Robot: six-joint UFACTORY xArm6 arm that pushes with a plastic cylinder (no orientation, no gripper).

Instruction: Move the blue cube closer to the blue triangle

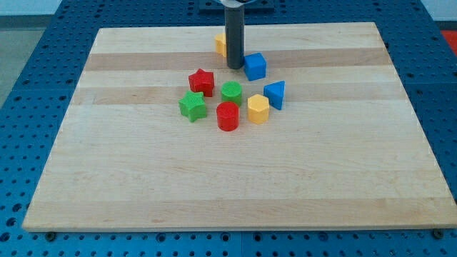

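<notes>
The blue cube (255,66) sits near the top middle of the wooden board (143,178). The blue triangle (275,94) lies just below it and a little to the view's right, a small gap apart. My tip (235,67) rests on the board right beside the cube's left side, touching it or nearly so. The dark rod rises straight up from there to the view's top.
A yellow block (221,44) is partly hidden behind the rod. Below it lie a red star (202,81), a green cylinder (231,92), a green star (192,106), a red cylinder (228,116) and a yellow hexagon block (258,109) next to the triangle.
</notes>
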